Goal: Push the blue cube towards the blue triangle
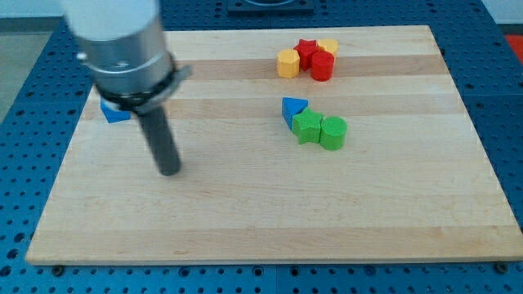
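Note:
A blue block (115,113) lies near the board's left edge. The arm's body hides part of it, so I cannot tell its shape. A blue triangle (294,106) lies right of the board's middle, touching a green star-shaped block (308,127). My tip (169,171) rests on the board below and to the right of the left blue block, a short way apart from it. It is far to the left of the blue triangle.
A green cylinder (333,133) sits against the green star's right side. Near the view's top is a cluster: a yellow hexagon (288,63), a red star (307,51), a red cylinder (322,67) and a yellow heart (329,46). The wooden board (261,220) lies on a blue pegboard.

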Available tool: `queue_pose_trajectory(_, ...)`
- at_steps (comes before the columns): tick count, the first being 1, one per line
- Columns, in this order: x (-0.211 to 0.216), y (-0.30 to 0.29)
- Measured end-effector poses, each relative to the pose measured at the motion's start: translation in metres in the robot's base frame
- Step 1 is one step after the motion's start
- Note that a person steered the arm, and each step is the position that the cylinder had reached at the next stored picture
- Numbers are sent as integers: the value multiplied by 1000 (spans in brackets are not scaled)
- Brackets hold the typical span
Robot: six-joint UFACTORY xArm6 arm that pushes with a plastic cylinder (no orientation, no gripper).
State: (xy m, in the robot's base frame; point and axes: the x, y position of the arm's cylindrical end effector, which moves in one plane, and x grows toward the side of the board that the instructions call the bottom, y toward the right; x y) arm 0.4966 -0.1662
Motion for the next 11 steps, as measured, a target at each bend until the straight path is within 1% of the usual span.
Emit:
queue_pose_trajectory(2, -26, -105)
queue_pose_trajectory(3, -56, -135)
queue_pose_trajectory(5, -102, -139)
queue_pose_trajectory(6, -110, -133)
queue_pose_trajectory(7, -110, -104)
queue_pose_trajectory(11, -115, 40)
